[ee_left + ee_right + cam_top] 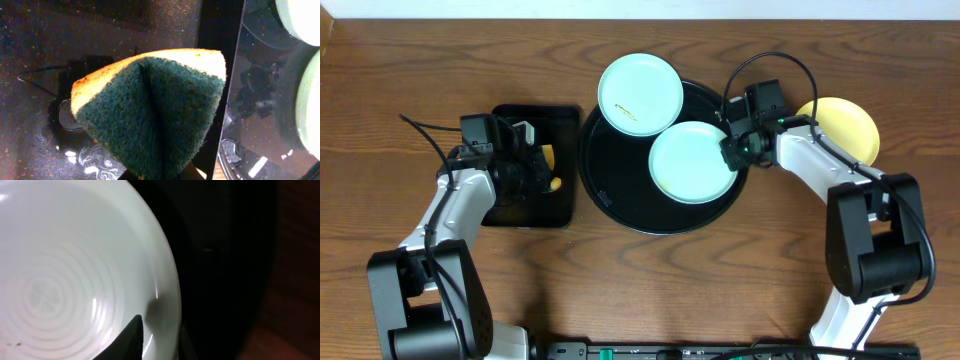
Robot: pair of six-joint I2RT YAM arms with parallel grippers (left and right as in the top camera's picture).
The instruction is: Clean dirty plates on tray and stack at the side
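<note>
Folded green-side-out, the sponge (150, 110) is pinched in the closed left gripper (532, 168) at 9 o'clock, while the mint plate (692, 162) inside the tray (620, 205) is best clamped squarely at its 3 o'clock rim by the right gripper (735, 148), whose grip there cannot be told.

A dark brown wooden tabletop (410, 60), its wavy grain running side to side, filled nearly the whole overhead view under soft, even light, with a thin paler strip along the top edge.
</note>
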